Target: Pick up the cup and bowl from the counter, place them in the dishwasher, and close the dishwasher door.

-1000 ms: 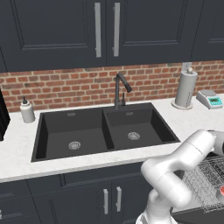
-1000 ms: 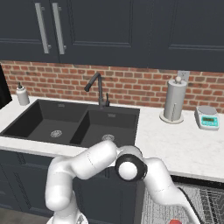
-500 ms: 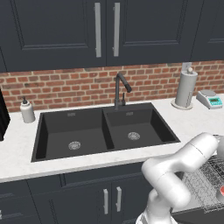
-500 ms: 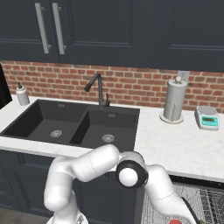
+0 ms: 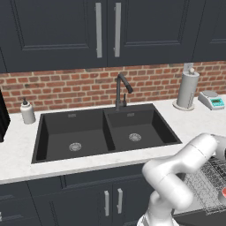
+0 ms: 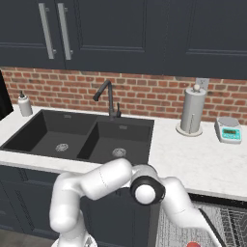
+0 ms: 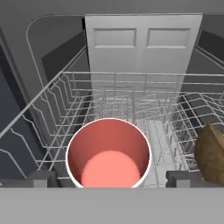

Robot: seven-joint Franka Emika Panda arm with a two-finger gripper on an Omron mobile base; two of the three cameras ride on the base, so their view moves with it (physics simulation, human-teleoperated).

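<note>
A red cup (image 7: pixel 108 153) stands upright in the dishwasher's grey wire rack (image 7: pixel 131 94). My gripper (image 7: pixel 111 178) hangs just above it, open, with one fingertip on each side of the cup and a small gap between each fingertip and the rim. A brown bowl (image 7: pixel 211 153) lies in the rack to the cup's right. From the base cameras the rack (image 5: pixel 207 178) (image 6: pixel 226 226) shows under the arm, with a red spot of the cup (image 5: pixel 224 192) at its edge. The white counter (image 5: pixel 194 121) (image 6: pixel 193 159) runs behind. I cannot make out the dishwasher door.
A black double sink (image 5: pixel 106 132) with a dark tap (image 5: pixel 121 90) sits in the counter. A paper-towel roll (image 6: pixel 192 111), a small scale (image 6: pixel 228 130) and a soap bottle (image 5: pixel 27 111) stand by the brick wall. Dark cupboards hang above.
The arm's wrist and elbow have dipped slightly toward the rack. Sink, counter and the things on it have not moved.
</note>
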